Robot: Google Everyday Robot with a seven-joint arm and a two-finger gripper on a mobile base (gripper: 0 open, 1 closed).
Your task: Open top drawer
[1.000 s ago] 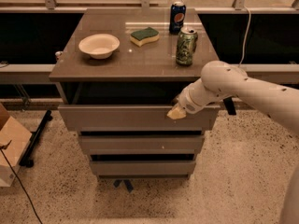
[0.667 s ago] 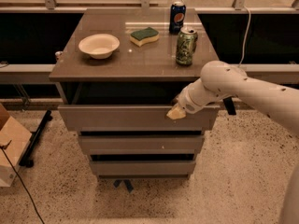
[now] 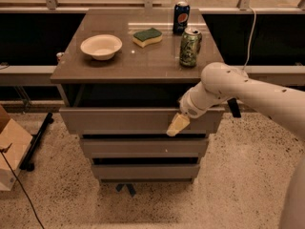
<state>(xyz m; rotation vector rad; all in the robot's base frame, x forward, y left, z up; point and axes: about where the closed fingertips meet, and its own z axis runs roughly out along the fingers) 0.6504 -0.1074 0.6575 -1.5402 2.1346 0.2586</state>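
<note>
The top drawer [image 3: 119, 120] is the tallest grey-brown front under the cabinet top. It stands pulled out a little, with a dark gap behind its upper edge. My gripper [image 3: 177, 124], with a pale yellow tip, is at the right part of that drawer front, reaching over its top edge and down its face. The white arm [image 3: 248, 92] comes in from the right. Two shorter drawer fronts [image 3: 143, 147] sit below, closed.
On the cabinet top [image 3: 143, 61] stand a white bowl [image 3: 101, 46], a green-yellow sponge [image 3: 147, 36], a blue soda can [image 3: 181, 17] and a green can [image 3: 190, 46] near the right front edge. A cardboard box [image 3: 12, 147] is on the floor at left.
My gripper tip sits slightly lower on the drawer front than before. The drawer front has hardly shifted.
</note>
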